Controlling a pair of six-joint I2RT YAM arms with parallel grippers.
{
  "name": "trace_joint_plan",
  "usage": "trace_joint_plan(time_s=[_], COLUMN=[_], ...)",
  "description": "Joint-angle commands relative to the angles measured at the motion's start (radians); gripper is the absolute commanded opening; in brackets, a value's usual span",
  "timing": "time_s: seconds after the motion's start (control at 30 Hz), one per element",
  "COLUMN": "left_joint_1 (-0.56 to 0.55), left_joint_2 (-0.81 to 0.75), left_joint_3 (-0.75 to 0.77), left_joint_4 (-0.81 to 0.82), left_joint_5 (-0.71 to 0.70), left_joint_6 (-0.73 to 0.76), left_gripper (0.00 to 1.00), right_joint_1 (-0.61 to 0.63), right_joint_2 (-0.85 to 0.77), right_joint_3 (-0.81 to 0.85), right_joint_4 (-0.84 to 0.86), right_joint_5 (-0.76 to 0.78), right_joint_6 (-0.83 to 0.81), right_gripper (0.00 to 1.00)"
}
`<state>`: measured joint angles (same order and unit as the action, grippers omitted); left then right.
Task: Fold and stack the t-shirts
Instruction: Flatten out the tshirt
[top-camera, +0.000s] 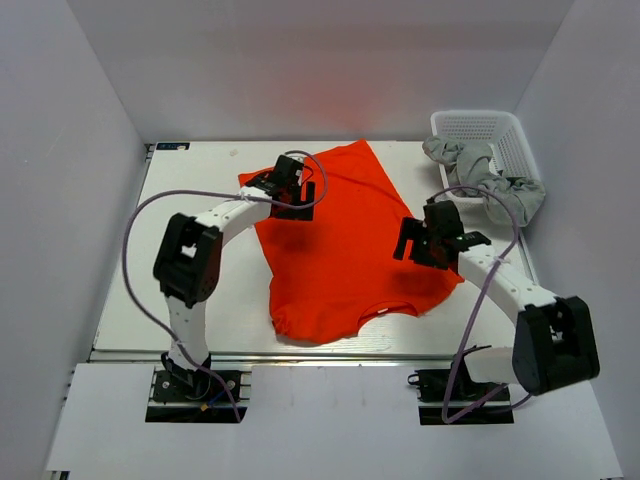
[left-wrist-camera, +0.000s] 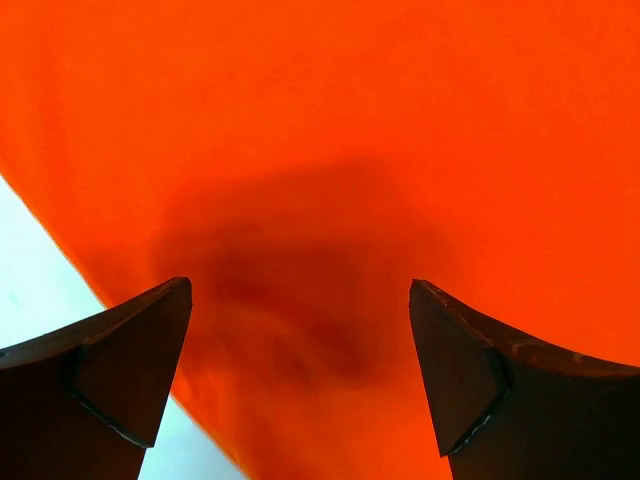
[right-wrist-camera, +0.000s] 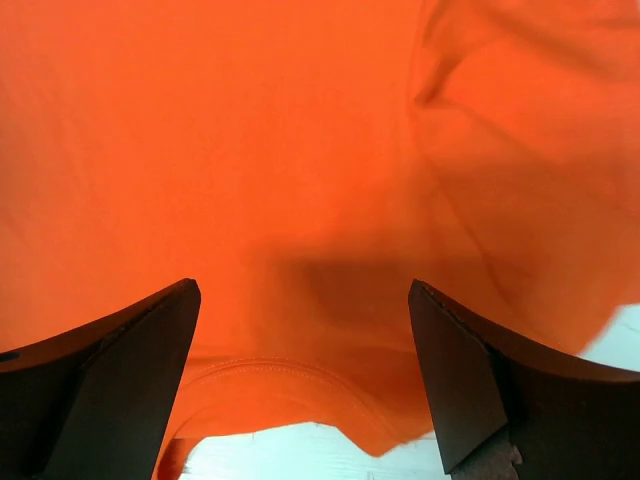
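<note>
An orange-red t-shirt (top-camera: 345, 245) lies spread flat on the white table (top-camera: 190, 180), its collar towards the near edge. My left gripper (top-camera: 293, 196) hovers open over the shirt's far left edge. In the left wrist view the left gripper (left-wrist-camera: 300, 292) has orange cloth (left-wrist-camera: 330, 150) and a strip of white table beneath it and nothing between its fingers. My right gripper (top-camera: 417, 241) stands open over the shirt's right edge. In the right wrist view the right gripper (right-wrist-camera: 302, 290) is above a stitched hem (right-wrist-camera: 270, 372). Pale grey t-shirts (top-camera: 488, 180) lie crumpled at the far right.
A white lattice basket (top-camera: 500, 125) stands in the far right corner, with the grey cloth spilling over its near rim onto the table. White walls close in the table on three sides. Purple cables loop from both arms.
</note>
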<state>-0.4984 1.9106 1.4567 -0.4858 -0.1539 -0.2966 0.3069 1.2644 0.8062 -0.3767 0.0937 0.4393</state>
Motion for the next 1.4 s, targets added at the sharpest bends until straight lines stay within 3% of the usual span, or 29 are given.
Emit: trace_joint_plan(time_s=[0.0,0.27,0.47,0.57,0.67,0.73,0.87,0.93,1.13,1.23,1.37], left_joint_1=[0.034,0.159,0.222,0.244,0.244,0.218,0.181,0.161,0.161,0.172,0.185], left_joint_2=[0.101,0.248,0.119,0.053,-0.03,-0.154,-0.44,-0.598,-0.726,-0.69,-0.608], left_joint_3=[0.135,0.182,-0.105,-0.203,-0.336,-0.474,-0.802,-0.857,-0.664,-0.558,-0.454], left_joint_4=[0.01,-0.083,-0.04,-0.185,-0.266,-0.266,-0.09,-0.071,-0.18,-0.16,-0.094], left_joint_5=[-0.069,-0.036,-0.058,-0.174,-0.176,-0.083,0.354,0.404,0.188,0.091,-0.054], left_joint_6=[0.036,-0.032,-0.125,-0.253,-0.34,-0.372,-0.381,-0.369,-0.251,-0.213,-0.2], left_gripper=[1.0,1.0,1.0,1.0,1.0,1.0,1.0,1.0,1.0,1.0,1.0], right_joint_1=[0.017,0.023,0.04,0.055,0.075,0.081,0.11,0.124,0.143,0.146,0.147], right_joint_2=[0.073,0.246,0.443,0.541,0.647,0.738,0.854,0.849,0.664,0.652,0.749], right_joint_3=[-0.01,0.042,0.149,0.238,0.384,0.47,0.68,0.685,0.597,0.628,0.763], right_joint_4=[0.077,0.124,0.108,0.116,0.136,0.134,0.09,0.102,0.202,0.208,0.147], right_joint_5=[-0.061,-0.083,-0.052,-0.045,-0.07,-0.083,-0.236,-0.259,-0.276,-0.27,-0.232], right_joint_6=[0.01,0.007,-0.002,-0.033,-0.1,-0.148,-0.263,-0.298,-0.28,-0.281,-0.28], right_gripper=[0.9,0.9,0.9,0.9,0.9,0.9,0.9,0.9,0.9,0.9,0.9])
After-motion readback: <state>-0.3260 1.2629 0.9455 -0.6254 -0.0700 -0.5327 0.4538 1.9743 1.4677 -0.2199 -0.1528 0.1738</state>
